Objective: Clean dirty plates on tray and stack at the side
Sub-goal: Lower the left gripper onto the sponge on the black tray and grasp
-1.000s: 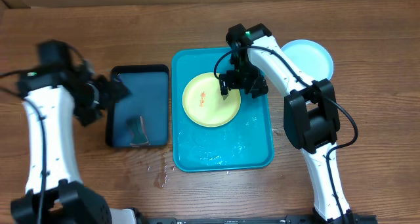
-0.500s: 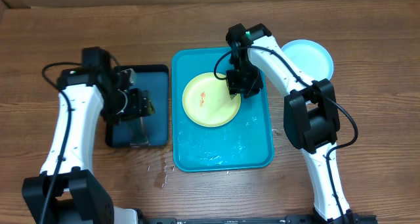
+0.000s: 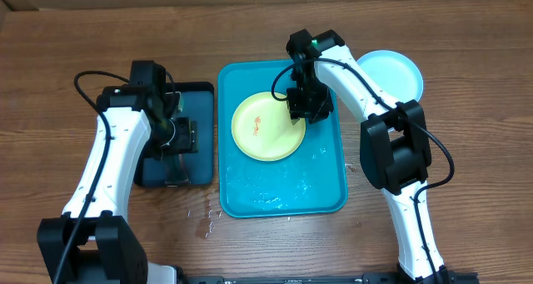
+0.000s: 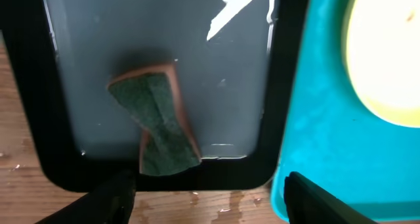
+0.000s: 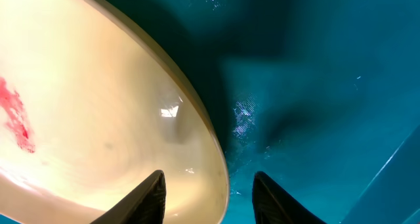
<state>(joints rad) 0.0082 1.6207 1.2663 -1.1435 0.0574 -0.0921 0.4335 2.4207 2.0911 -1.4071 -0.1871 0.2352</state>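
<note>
The pale yellow plate [image 3: 260, 136] lies flat in the upper half of the teal tray [image 3: 283, 194], with a small red-orange smear [image 3: 257, 123] left of its centre. A light blue plate [image 3: 393, 72] sits apart on the table at the upper right of the overhead view. The right gripper [image 5: 209, 196] is down at the yellow plate's right edge. In its wrist view the fingers are spread with the rim running between them, one tip over the plate's inner slope and the other over the wet tray floor, and they have not closed on it. The plate looks like thin, stiff plastic: light to lift, unlikely to break, but glossy and probably slick, since water glints on the tray beside it. The raised rim is the only real purchase on a plate lying flat, so a pinch across the lip seems the sensible hold, and a firm one, as a light wet plate could swivel or slide out. The left gripper [image 4: 210, 204] hangs over the middle of the dark tray [image 4: 285, 86], fingers wide apart and holding nothing. A twisted green-faced sponge [image 4: 157, 122] lies in shallow water just above them in the frame. It is soft and would squash when gripped.
</note>
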